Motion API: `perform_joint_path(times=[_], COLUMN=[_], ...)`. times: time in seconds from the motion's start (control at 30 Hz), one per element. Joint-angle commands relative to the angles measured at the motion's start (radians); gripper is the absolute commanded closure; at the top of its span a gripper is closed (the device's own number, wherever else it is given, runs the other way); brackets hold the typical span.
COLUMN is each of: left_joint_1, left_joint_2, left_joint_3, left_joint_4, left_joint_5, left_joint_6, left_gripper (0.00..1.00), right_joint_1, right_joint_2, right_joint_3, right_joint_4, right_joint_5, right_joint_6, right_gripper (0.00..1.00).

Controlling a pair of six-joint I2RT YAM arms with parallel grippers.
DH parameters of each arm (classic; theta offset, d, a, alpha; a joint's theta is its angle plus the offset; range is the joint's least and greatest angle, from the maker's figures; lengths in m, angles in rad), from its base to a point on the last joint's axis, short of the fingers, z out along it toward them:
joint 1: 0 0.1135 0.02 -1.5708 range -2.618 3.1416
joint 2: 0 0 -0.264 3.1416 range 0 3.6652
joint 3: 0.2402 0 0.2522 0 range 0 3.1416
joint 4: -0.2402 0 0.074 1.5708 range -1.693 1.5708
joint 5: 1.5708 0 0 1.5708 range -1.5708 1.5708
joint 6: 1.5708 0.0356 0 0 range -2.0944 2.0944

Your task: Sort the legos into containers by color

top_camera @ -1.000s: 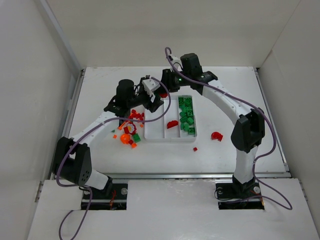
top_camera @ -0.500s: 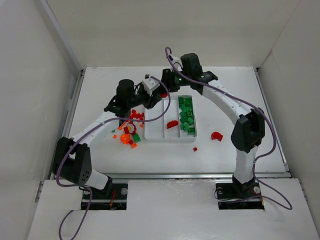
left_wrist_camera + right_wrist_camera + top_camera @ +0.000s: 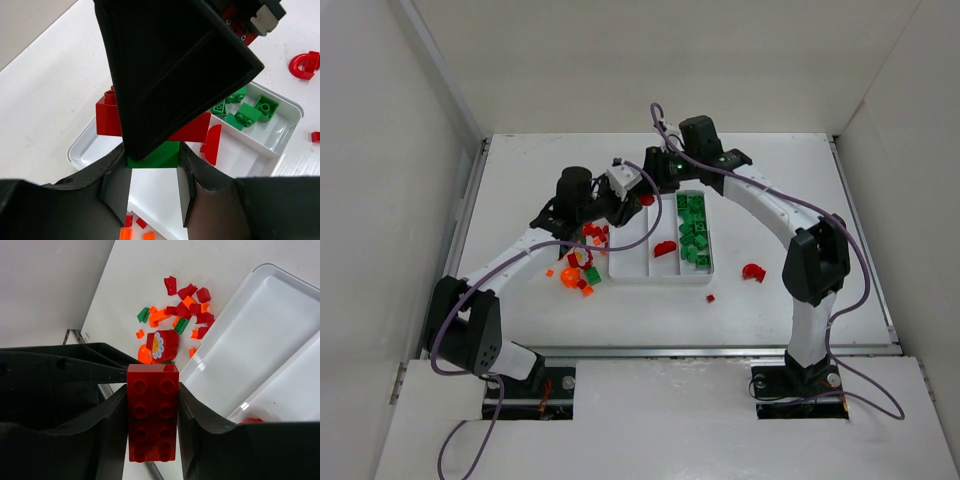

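the left gripper [image 3: 152,159] and the right gripper [image 3: 152,407] meet nose to nose in the air above the far end of the white tray [image 3: 626,256]. the fingers of the left gripper are pressed on a small green brick [image 3: 154,156], one finger on each side. this green brick touches a longer dark red brick [image 3: 152,412], and the right gripper pinches that one between its two fingers, with the studs facing its wrist camera. both bricks are off the table [image 3: 780,200] and are not inside any compartment. in the tray, the right compartment holds a row of green bricks [image 3: 694,232], and the middle compartment holds one red curved piece [image 3: 665,248]. just beside the left side of the tray, a loose heap of red, orange and green pieces [image 3: 582,265] lies on the table. on the other side of the tray there is a red arch piece [image 3: 753,271], and a tiny red piece [image 3: 710,298] lies near the tray's near right corner.
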Motion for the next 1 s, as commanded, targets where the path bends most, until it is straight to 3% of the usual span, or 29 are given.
perform_joint_path(times=[0.0,0.57,0.63,0.77,0.9,0.97], left_joint_1=[0.009,0.009,0.009,0.009,0.009,0.009], left_joint_2=[-0.049,-0.026,-0.026,-0.026,-0.036,-0.036], left_joint_3=[-0.036,-0.055,-0.064,-0.073,-0.073,-0.073], left_joint_4=[-0.106,-0.165,-0.165,-0.175,-0.166,-0.156], left_joint_5=[-0.059,-0.064,-0.064,-0.064,-0.064,-0.074], left_joint_6=[0.042,0.131,0.131,0.140,0.140,0.140], left_gripper=[1.00,1.00,1.00,1.00,1.00,1.00], right_joint_1=[-0.051,-0.132,-0.144,-0.164,-0.164,-0.154], right_joint_2=[-0.083,-0.101,-0.101,-0.057,-0.036,-0.003], right_joint_3=[0.001,-0.068,-0.077,-0.077,-0.086,-0.076], right_joint_4=[0.086,0.187,0.187,0.187,0.178,0.109], right_joint_5=[0.112,-0.069,-0.133,-0.264,-0.191,-0.025], right_joint_6=[0.013,0.071,0.071,0.062,0.062,0.071], right_gripper=[0.89,0.82,0.89,0.91,0.91,0.91])
